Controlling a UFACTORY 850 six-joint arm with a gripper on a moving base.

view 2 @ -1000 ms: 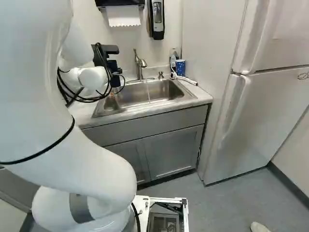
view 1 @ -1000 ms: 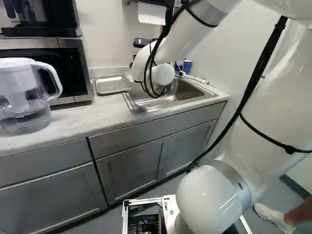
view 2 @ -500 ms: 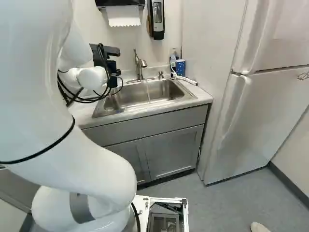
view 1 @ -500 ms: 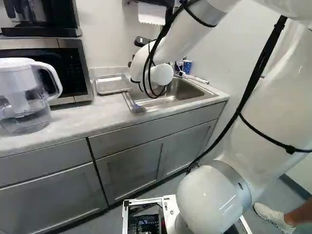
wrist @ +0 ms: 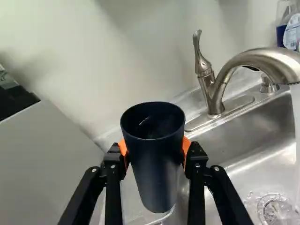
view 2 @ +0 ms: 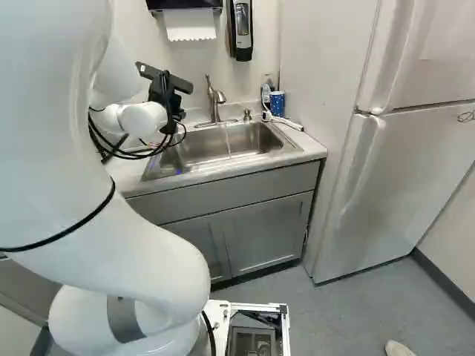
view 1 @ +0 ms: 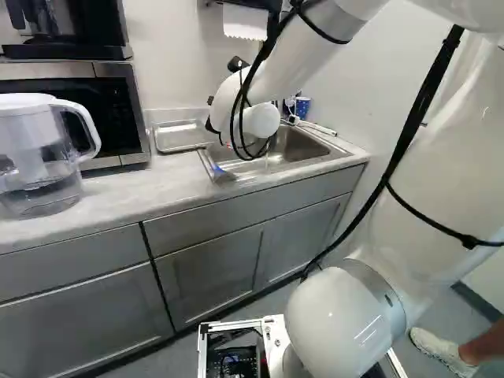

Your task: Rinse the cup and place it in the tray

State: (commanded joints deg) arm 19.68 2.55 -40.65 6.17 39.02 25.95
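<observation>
The wrist (view 2: 141,119) has turned, one claw (view 2: 165,96) gripping one dark cup (wrist: 154,168) near one faucet (wrist: 214,96).

Twelve o'clock is taken from the sink (view 2: 245,139) to the faucet (view 2: 215,105). On the bench (view 2: 315,150), another cup (view 2: 277,102) is placed at one o'clock beside a bottle (view 2: 266,93). The fridge (view 2: 401,174) is found at three, the tray (view 1: 181,136) at ten; past it, the microwave (view 1: 128,110) is fronted by the pitcher (view 1: 33,153).
</observation>
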